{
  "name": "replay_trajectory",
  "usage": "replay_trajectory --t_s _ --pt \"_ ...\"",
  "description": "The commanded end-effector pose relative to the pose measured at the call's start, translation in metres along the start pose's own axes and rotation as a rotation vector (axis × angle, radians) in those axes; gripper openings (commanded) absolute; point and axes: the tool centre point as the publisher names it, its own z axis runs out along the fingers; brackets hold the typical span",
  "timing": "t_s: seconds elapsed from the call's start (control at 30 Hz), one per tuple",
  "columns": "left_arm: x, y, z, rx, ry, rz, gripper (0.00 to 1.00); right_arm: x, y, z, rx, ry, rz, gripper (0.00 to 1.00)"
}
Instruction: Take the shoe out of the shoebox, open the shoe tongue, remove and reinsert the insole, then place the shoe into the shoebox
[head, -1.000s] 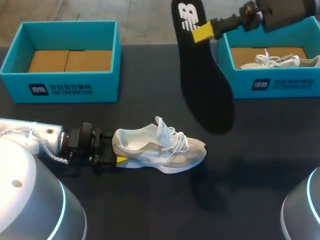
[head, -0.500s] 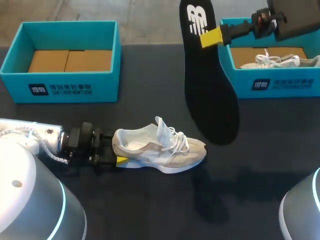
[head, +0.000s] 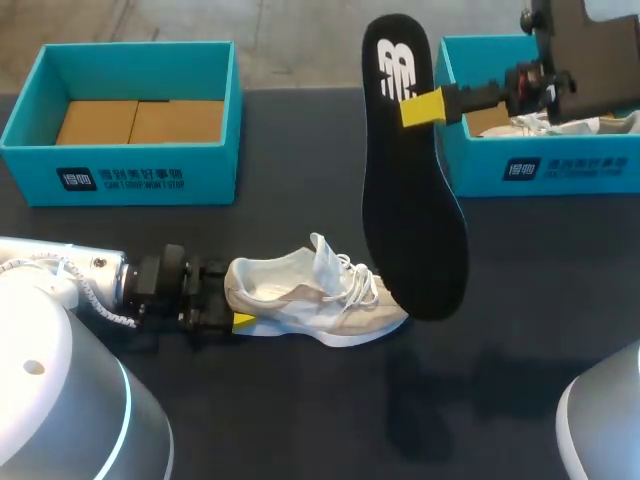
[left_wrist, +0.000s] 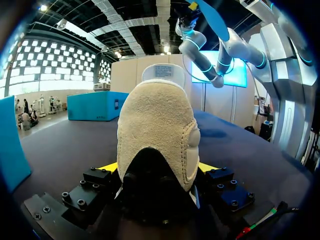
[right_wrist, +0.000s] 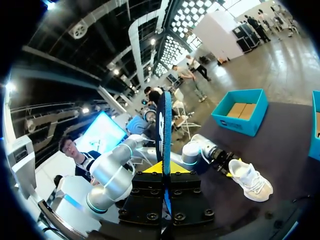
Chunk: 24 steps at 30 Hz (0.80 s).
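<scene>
- Black insole (head: 410, 190) hangs in the air in the head view. It is pinched by one edge near its logo end in my right gripper (head: 425, 107), whose yellow tips are closed on it. Its broad toe end hangs over the forefoot of the shoe (head: 315, 295).
- White and beige, that shoe lies on the dark table (head: 300, 420) with its tongue (head: 325, 258) raised. My left gripper (head: 240, 320) is at its heel. The left shoebox (head: 130, 60) shows only cardboard inside, and the right shoebox (head: 560, 170) holds a second shoe (head: 540, 122).
- As I judge it, the insole is out and the step in hand is putting it back. To do that well, tip the toe end down and feed it in behind the raised tongue, along the shoe's length. Slide it forward before pressing the heel end flat, while the left arm keeps the shoe from skidding.
- Suede fills the left wrist view: the shoe's heel (left_wrist: 157, 125) sits between the fingers of the left gripper (left_wrist: 157, 170). A yellow tip presses against each side, so the gripper is clamped on the heel at about the heel's width. The insole (left_wrist: 212, 17) shows high up ahead.
- Edge-on in the right wrist view, the insole (right_wrist: 164, 125) rises straight out of the right gripper (right_wrist: 164, 169). The fingers are nearly together, with only the insole's thickness between the two yellow tips. Beyond it, the shoe (right_wrist: 250, 180) rests on the table, and the left shoebox (right_wrist: 240, 117) stands farther off.
</scene>
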Motion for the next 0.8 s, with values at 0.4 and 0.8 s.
replay_trajectory --t_s 0.4,0.8 --pt "-0.0002 0.0011 0.0017 -0.003 -0.001 0.0 0.0 0.0015 0.0065 0.0067 0.018 0.015 -0.016 0.0" --pt "-0.0002 0.0011 0.0017 -0.003 -0.001 0.0 0.0 0.0023 0.0069 0.0083 0.02 0.022 -0.019 0.0"
